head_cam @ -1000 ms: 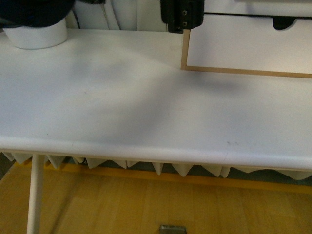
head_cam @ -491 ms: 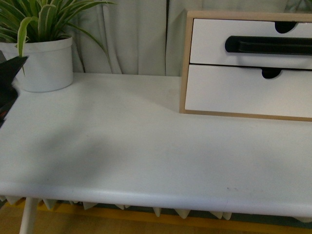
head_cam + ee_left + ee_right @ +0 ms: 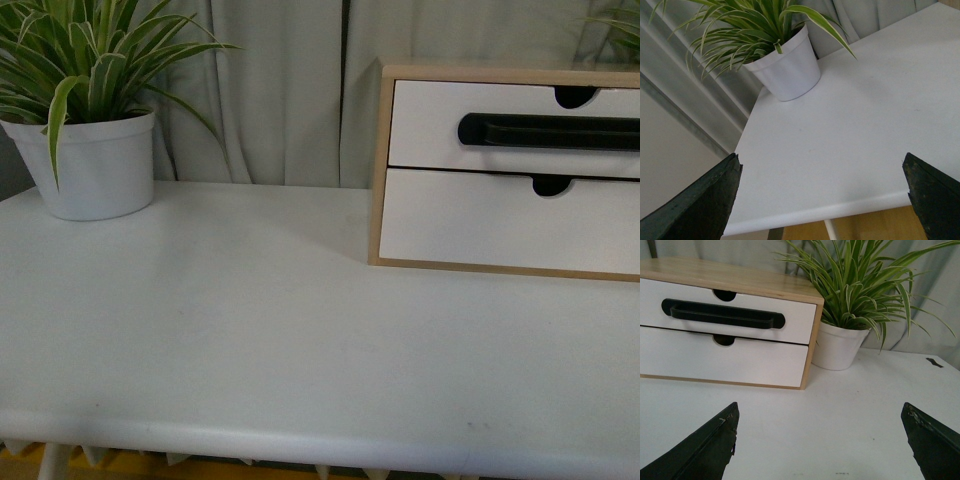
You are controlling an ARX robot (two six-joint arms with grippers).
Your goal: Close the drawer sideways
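Left wrist view: the left gripper (image 3: pixel 820 165) is fully spread, its two dark fingers (image 3: pixel 695 210) far apart with nothing between them, above the white table (image 3: pixel 850 130) near its front edge. A white plant pot (image 3: pixel 787 70) stands well ahead of it on the table. Right wrist view: the right gripper (image 3: pixel 820 410) is likewise spread wide and empty over the table. Ahead of it, and apart from it, stands the light-wood frame (image 3: pixel 730 276). The drawer (image 3: pixel 795 315) with its black bar handle (image 3: pixel 722 314) occupies the upper compartment, its front level with the lower drawer front (image 3: pixel 740 360). A second plant pot (image 3: pixel 840 347) stands just beside the frame. Front view: neither arm appears, whereas half a second ago a dark gripper part showed at the left edge, and one second ago a black arm section hung before the frame's top corner. The drawer and pot now sit lower in the picture than half a second ago.
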